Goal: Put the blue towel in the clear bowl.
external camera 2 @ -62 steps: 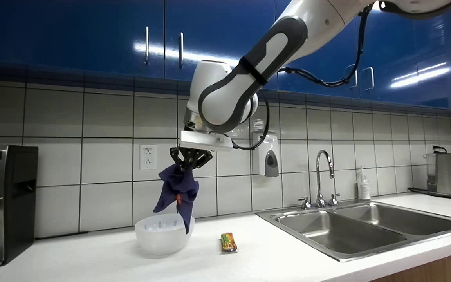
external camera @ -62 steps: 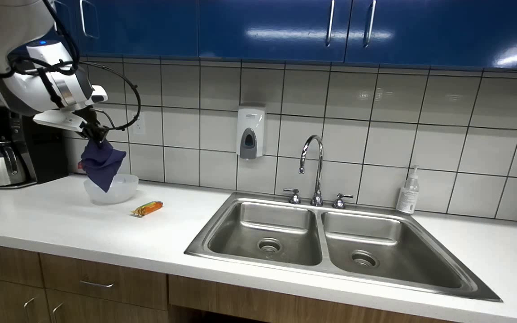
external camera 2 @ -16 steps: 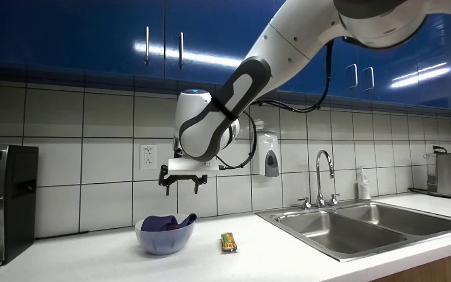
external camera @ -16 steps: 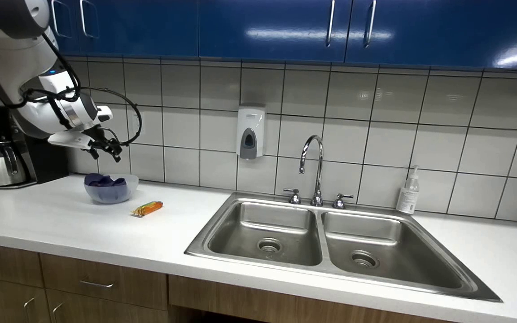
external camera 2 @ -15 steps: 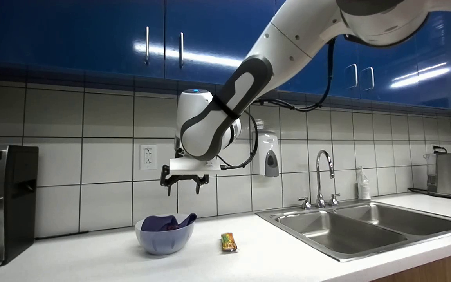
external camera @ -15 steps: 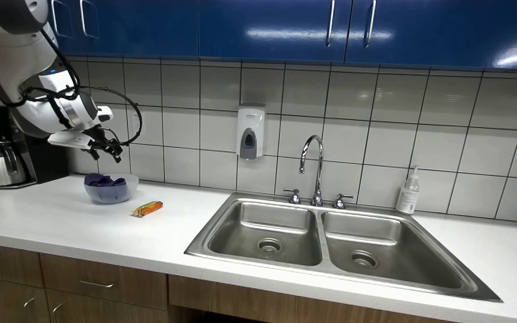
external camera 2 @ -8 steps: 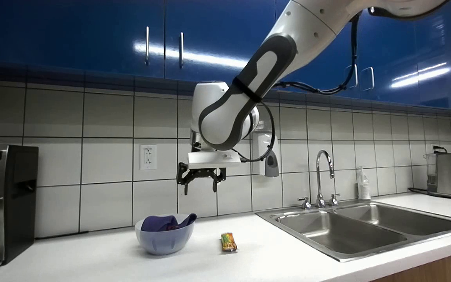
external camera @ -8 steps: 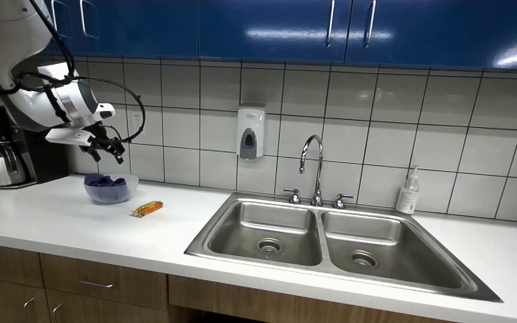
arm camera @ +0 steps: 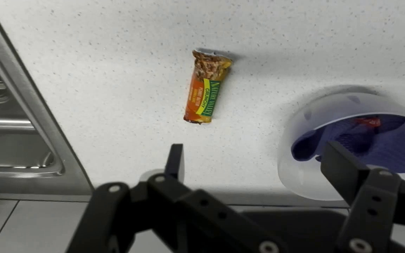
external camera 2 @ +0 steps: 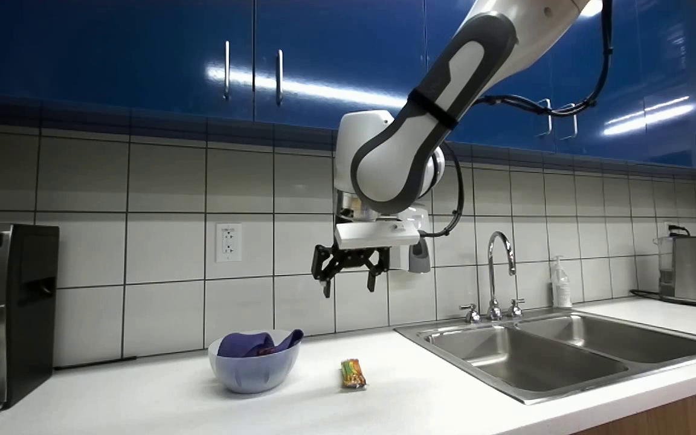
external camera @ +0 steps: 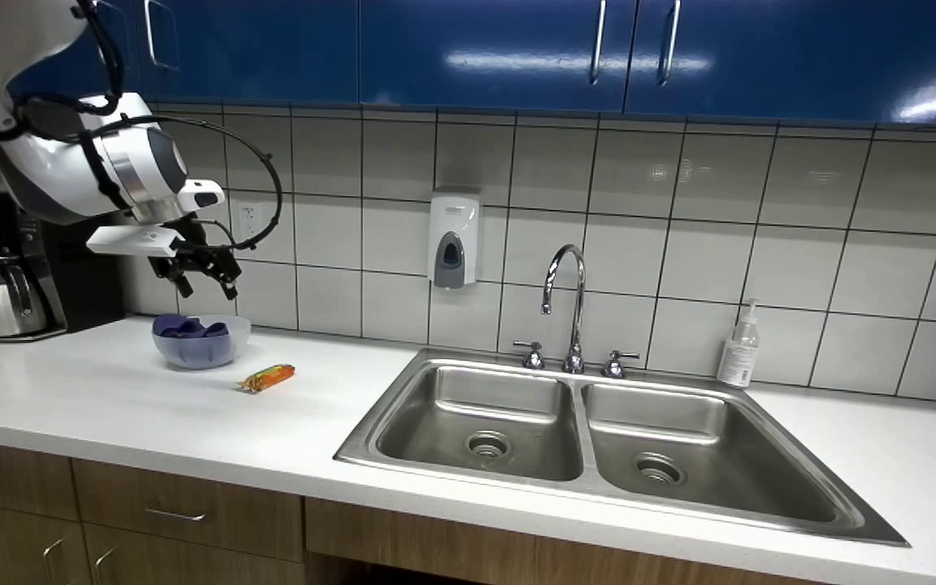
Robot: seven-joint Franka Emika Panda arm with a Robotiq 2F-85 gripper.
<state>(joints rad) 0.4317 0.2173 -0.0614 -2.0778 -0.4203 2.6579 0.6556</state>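
The clear bowl (external camera 2: 251, 374) stands upright on the white counter, frosted and see-through. Inside it lies the crumpled blue towel (external camera 2: 244, 345), dark purplish-blue, with one fold reaching the rim. In the wrist view the towel (arm camera: 396, 146) fills much of the bowl (arm camera: 311, 182) at the right, and a small red patch shows among its folds. My gripper (external camera 2: 349, 290) hangs in the air above the counter, higher than the bowl and off to its sink side. Its jaws are wide apart with nothing between them, as the gripper (arm camera: 253, 154) in the wrist view also shows.
An orange and green snack bar (arm camera: 204, 91) lies on the counter between bowl and sink (external camera: 582, 439). Behind are a tiled wall with a soap dispenser (external camera: 453, 240) and a faucet (external camera: 574, 309). A coffee maker (external camera 2: 9, 314) stands beyond the bowl; blue cabinets (external camera 2: 142, 54) hang overhead.
About four seconds ago the gripper held the towel over the bowl; the towel now lies in it, released. Over the last second the open gripper has moved away from the bowl toward the sink side.
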